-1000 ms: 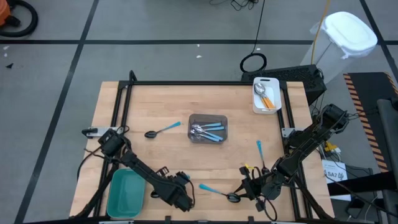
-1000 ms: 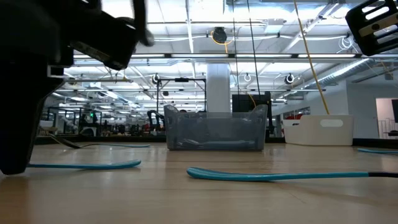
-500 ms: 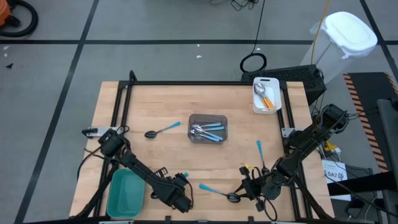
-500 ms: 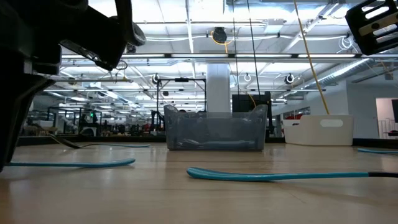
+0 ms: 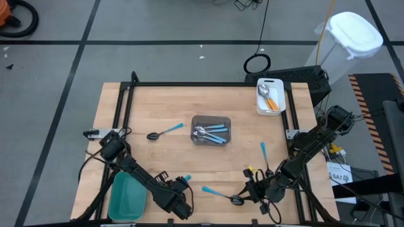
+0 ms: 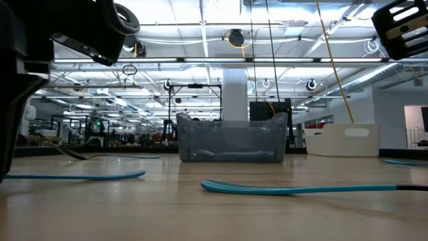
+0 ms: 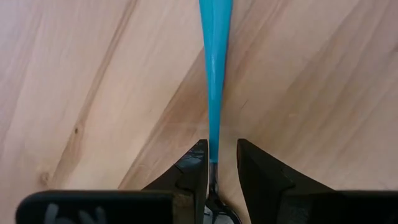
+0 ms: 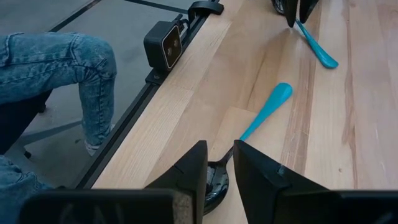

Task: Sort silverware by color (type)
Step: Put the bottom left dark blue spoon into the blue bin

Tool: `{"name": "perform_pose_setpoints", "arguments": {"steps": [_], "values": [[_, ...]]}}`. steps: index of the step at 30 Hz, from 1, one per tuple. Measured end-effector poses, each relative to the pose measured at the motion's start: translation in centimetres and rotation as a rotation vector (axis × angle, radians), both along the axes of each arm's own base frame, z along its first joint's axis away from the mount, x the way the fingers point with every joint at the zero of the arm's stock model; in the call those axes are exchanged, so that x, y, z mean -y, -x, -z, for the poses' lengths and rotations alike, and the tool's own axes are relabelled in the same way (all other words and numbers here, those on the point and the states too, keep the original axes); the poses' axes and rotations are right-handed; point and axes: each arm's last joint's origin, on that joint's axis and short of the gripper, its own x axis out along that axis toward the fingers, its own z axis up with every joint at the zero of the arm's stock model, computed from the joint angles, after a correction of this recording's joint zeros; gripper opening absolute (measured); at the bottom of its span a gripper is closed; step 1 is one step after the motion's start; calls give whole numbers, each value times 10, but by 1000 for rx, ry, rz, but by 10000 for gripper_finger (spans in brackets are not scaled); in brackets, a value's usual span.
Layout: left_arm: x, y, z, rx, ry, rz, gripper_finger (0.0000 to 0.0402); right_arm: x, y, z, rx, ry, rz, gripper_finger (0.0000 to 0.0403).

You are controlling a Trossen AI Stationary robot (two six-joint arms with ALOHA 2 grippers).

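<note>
Left gripper [image 7: 217,163] is part open over a blue-handled spoon [image 7: 214,68] near the table's [image 5: 158,107] front edge, lined up with the thin neck. I'd close it, then lift slowly. Right gripper [image 8: 219,163] is part open above another black-bowled spoon [image 8: 264,112] beside it.

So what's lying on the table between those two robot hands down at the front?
From above, one spoon with a light-blue handle and dark bowl lies between the left gripper and the right gripper, its bowl by the right one. Otherwise, bare wood.
</note>
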Motion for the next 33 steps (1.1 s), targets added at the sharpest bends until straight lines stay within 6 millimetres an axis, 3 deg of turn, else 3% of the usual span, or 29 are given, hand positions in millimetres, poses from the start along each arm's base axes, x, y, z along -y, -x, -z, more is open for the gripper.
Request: {"name": "perform_pose_setpoints", "arguments": {"steps": [7,14,21,33], "values": [[-2,7,10,7,-13,-29,84,-2,2,0,1,-2,-11,75],[-1,6,13,29,2,-28,14,-2,2,0,2,0,-11,75],[-1,5,13,37,-2,-61,8,-2,2,0,3,1,-11,75],[9,5,-13,29,-63,-27,6,-2,2,0,2,3,-11,75]]}}
